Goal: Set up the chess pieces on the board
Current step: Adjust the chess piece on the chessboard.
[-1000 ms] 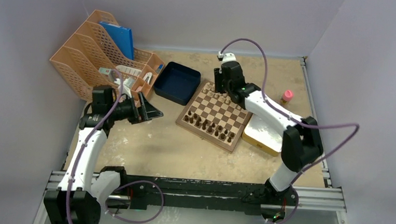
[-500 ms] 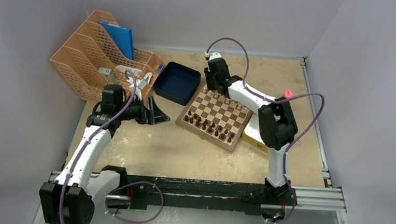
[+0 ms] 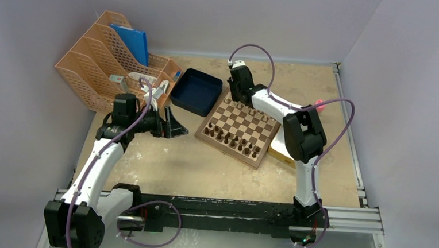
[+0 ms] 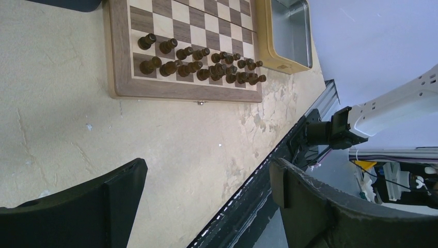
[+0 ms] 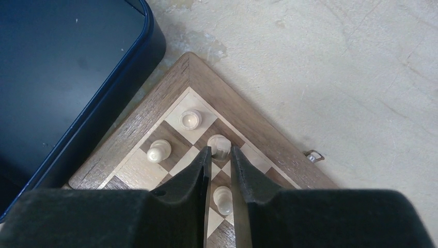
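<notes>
The right gripper (image 5: 221, 151) hung over the far corner of the board (image 5: 233, 98), jaws set narrow on either side of one light piece (image 5: 219, 142) standing on the square beside the corner; whether the pads actually pinched it could not be told; other chess pieces (image 5: 190, 119) stood on neighbouring squares, near the blue tray (image 5: 77, 67); the left gripper (image 4: 206, 173) was spread wide and empty, well apart from the board. The step probably called for a vertical approach, the piece centred upright on its square, and fingers kept off adjacent pieces, which stood near enough to topple.
</notes>
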`<state>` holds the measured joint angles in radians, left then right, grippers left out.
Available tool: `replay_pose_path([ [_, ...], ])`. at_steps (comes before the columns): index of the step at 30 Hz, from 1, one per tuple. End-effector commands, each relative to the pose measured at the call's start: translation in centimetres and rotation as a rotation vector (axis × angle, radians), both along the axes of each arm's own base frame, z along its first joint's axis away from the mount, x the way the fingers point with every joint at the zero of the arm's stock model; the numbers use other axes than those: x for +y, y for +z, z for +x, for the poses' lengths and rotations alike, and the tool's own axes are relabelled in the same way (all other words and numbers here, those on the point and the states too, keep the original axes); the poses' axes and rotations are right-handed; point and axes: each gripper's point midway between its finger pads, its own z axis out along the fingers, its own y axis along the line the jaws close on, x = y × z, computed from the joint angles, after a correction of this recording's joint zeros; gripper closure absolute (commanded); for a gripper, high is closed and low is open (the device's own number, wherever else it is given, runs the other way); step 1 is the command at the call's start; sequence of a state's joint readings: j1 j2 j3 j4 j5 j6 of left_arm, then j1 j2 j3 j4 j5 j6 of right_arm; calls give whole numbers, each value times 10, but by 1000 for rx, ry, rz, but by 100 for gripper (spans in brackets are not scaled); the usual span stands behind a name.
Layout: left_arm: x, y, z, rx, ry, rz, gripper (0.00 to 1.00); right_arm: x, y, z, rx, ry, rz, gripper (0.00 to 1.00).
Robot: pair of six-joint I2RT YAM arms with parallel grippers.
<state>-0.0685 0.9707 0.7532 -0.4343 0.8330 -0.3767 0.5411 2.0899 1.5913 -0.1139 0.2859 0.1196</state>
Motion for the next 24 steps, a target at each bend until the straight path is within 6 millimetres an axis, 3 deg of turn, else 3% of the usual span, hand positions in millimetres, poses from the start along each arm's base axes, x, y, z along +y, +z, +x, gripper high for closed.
replay_pose_path([
  [1, -2, 9, 4, -71, -24, 3, 11, 2, 28, 17, -81, -8, 17, 78],
  [9, -1, 10, 5, -76, -16, 8, 11, 1, 27, 15, -67, -4, 18, 85],
  [24, -1, 11, 3, -79, -14, 6, 10, -1, 31, 12, -59, -18, 28, 86],
])
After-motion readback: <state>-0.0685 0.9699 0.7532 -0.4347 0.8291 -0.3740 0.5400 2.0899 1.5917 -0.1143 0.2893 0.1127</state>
